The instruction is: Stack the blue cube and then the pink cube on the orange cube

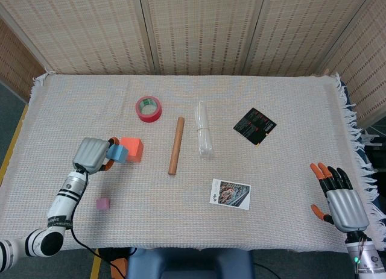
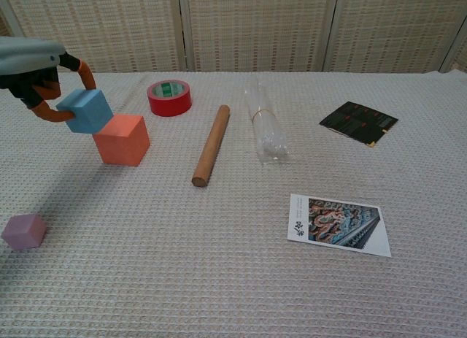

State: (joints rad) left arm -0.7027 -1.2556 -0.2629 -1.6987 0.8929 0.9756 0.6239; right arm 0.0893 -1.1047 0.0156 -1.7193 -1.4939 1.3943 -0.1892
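Note:
My left hand point(image 1: 93, 154) point(image 2: 36, 68) holds the blue cube point(image 1: 118, 152) point(image 2: 86, 110) in the air, just left of and slightly above the orange cube point(image 1: 132, 149) point(image 2: 122, 139). The blue cube overlaps the orange cube's left top edge in both views; whether they touch I cannot tell. The small pink cube point(image 1: 103, 203) point(image 2: 24, 231) lies alone on the cloth near the front left. My right hand point(image 1: 342, 199) hovers at the front right with fingers spread and nothing in it.
A red tape roll point(image 1: 148, 108) lies behind the orange cube. A wooden rod point(image 1: 175, 145), a clear plastic bundle point(image 1: 204, 136), a black packet point(image 1: 254, 126) and a picture card point(image 1: 230, 194) lie across the middle and right of the woven cloth point(image 1: 289, 104).

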